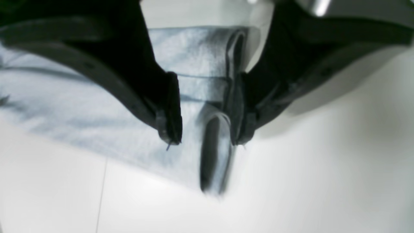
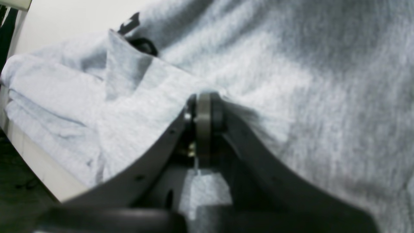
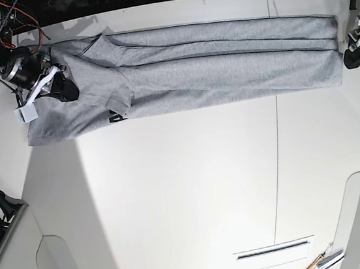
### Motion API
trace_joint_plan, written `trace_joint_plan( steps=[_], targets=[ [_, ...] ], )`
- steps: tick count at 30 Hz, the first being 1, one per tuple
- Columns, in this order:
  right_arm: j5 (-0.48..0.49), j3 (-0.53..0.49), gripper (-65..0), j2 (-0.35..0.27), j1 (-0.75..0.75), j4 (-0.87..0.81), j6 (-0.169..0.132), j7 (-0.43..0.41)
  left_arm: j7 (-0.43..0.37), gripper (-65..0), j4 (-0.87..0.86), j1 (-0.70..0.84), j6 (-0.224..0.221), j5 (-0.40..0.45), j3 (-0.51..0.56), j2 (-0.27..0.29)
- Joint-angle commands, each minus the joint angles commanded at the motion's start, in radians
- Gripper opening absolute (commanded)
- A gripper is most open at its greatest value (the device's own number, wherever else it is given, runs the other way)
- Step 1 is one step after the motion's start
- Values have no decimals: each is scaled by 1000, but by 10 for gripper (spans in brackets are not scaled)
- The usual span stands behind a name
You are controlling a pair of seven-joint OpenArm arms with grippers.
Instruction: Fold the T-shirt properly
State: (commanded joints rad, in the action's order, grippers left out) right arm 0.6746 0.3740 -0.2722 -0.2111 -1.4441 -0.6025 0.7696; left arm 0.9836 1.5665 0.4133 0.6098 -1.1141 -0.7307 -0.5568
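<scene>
You're looking at the T-shirt (image 3: 223, 57) lying as a long band across the table's (image 3: 174, 194) far edge, an arm at each end: right gripper (image 2: 203, 106) pinching cloth, left gripper (image 1: 203, 129) spread astride its corner.

1. The T-shirt (image 3: 210, 62) lies stretched sideways along the far side of the white table (image 3: 174, 194).
2. The right gripper (image 3: 63, 88) sits on its left end.
3. The left gripper (image 3: 353, 55) sits at its right edge.
</scene>
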Motion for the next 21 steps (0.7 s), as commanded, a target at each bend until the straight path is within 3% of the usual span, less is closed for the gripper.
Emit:
trace_joint_plan(
  steps=[5, 8, 14, 18, 21],
  targets=[
    [-74, 0, -650, 0, 0, 0, 1, -63, 39, -364, -11, 0, 9, -32, -49, 0],
    [-100, 0, -650, 0, 0, 5, 5, -63, 50, -364, -47, 0, 41, -61, -49, 11],
    [-103, 0, -650, -50, 0, 12, 5, -63, 62, -364, -125, 0, 74, -120, -49, 16],
    [-91, 0, -650, -88, 0, 12, 8, -63, 101, -364, -163, 0, 84, -214, -49, 16],
    [-91, 0, -650, -94, 0, 12, 16, -63, 98, -364, -173, 0, 84, -213, -49, 19]
  ],
)
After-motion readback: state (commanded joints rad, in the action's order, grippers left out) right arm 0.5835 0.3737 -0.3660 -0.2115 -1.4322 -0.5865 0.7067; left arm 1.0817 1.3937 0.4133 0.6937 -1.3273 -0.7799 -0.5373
